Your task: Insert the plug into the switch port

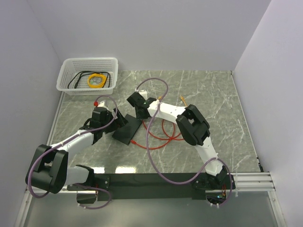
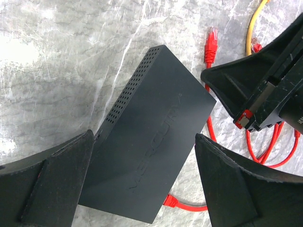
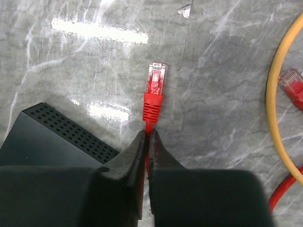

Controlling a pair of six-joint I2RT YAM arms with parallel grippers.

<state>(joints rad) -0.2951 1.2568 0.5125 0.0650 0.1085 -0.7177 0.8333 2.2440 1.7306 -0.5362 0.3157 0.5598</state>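
Straddling the black switch box (image 2: 156, 109), the left hand (image 2: 144, 137) is spread wide, a finger past each long edge. Just beyond, the right hand (image 3: 147, 137) is clamped on the red cord (image 3: 149, 124) right behind the plug (image 3: 155, 90), which points over open tabletop (image 3: 71, 71) beside the box's perforated edge.

Plug (image 3: 154, 92), red boot, clear tip; switch (image 2: 151, 142), matte black, dotted vent grid on its 10 o'clock side; desk (image 1: 213, 94), grey-green marble, white-veined; basket (image 1: 62, 78), white mesh, at 10 o'clock; cord (image 3: 270, 106), red.
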